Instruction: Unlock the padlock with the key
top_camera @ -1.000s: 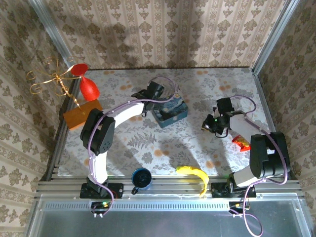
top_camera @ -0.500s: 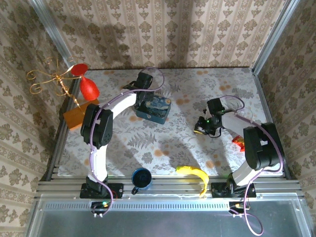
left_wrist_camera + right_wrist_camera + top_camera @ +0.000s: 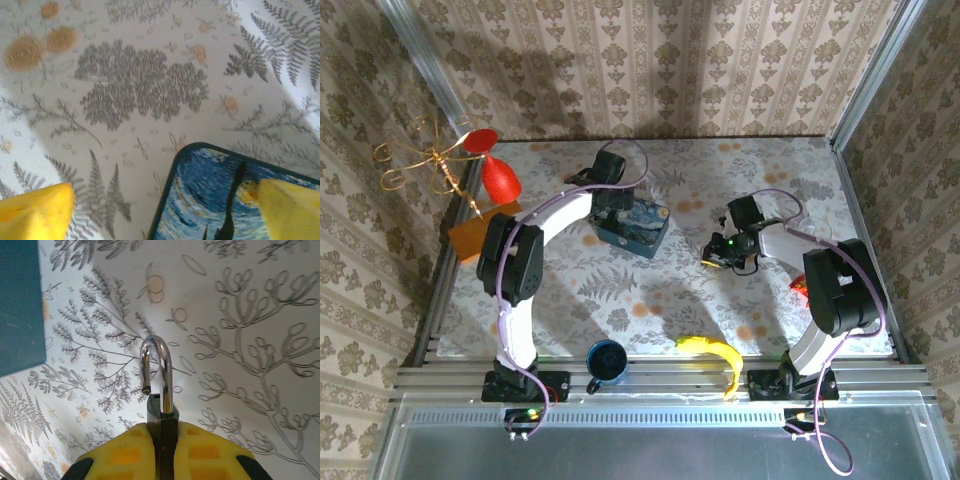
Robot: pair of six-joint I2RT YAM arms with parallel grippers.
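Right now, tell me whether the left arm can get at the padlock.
Probably not cleanly. The padlock sits clamped in the right gripper, whose yellow fingers cover its body, leaving just the open shackle free. The left gripper hangs open over the starry-night tin.

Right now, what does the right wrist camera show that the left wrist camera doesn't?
Right wrist: the right gripper shut on the silvery padlock, shackle pointing up, its short end apparently free of the body. Left wrist: the left gripper, open wide over a corner of the blue starry-night tin. Both: the fern-patterned tablecloth and part of that tin.
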